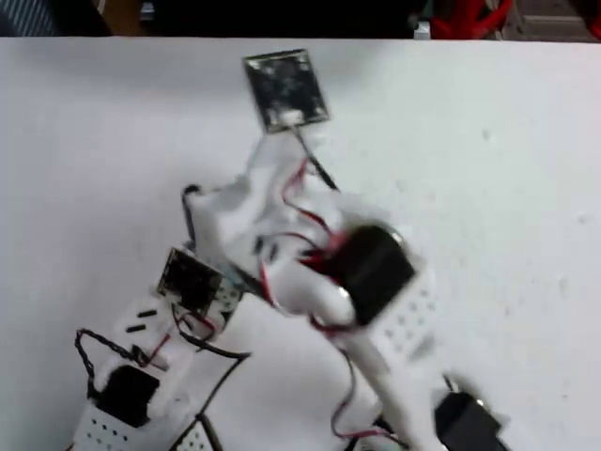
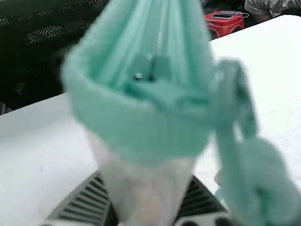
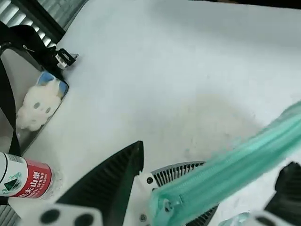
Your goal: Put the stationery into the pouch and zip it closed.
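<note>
A teal pouch point(image 2: 141, 122) hangs right in front of the left wrist camera, lifted off the white table point(image 2: 37, 141). Its zipper slider point(image 2: 149, 66) sits about halfway up, and a knotted teal strap point(image 2: 244, 155) dangles beside it. My left gripper point(image 2: 141, 202) holds the pouch's pale lower part from underneath. In the right wrist view the pouch's zipper edge point(image 3: 225, 169) runs across my right gripper point(image 3: 197, 183), whose black finger point(image 3: 117, 174) stands well apart from it. In the high view both arms' grippers meet left of the table's middle point(image 1: 300, 254).
Past the table's edge in the right wrist view are a red-labelled can point(image 3: 26, 181) and a white plush figure point(image 3: 37, 106) among black straps. A red box point(image 2: 225, 21) stands beyond the far edge in the left wrist view. Bare white table surrounds the arms.
</note>
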Robot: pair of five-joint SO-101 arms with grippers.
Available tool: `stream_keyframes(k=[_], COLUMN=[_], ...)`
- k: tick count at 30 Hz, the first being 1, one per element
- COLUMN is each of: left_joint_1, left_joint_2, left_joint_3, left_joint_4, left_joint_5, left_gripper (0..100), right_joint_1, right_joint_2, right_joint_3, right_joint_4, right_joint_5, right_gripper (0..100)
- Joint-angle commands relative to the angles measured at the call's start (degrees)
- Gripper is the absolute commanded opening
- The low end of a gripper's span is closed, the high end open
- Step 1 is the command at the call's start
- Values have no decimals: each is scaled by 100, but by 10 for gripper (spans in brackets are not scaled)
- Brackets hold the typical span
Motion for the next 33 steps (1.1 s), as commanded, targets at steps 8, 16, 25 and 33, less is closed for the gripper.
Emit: stream_keyframes(k=[8,16,25,33], left_joint_1=[-22,-22,-40,-163], left_joint_2=[-75,-75,-75,-75], left_joint_3=[-97,-97,-123,-695], left_joint_4=[-176,-176,-132,686], left_joint_5=[-18,-35,193,580], left_gripper=[26,27,159,203], right_joint_1=[954,840,1042,2510], right_joint_2=[699,919,787,1121], right_joint_3=[-316,-325,-334,-281], right_joint_4=[321,101,259,242], right_joint_5=[-932,-273,659,1363], right_gripper=[418,162,19,18])
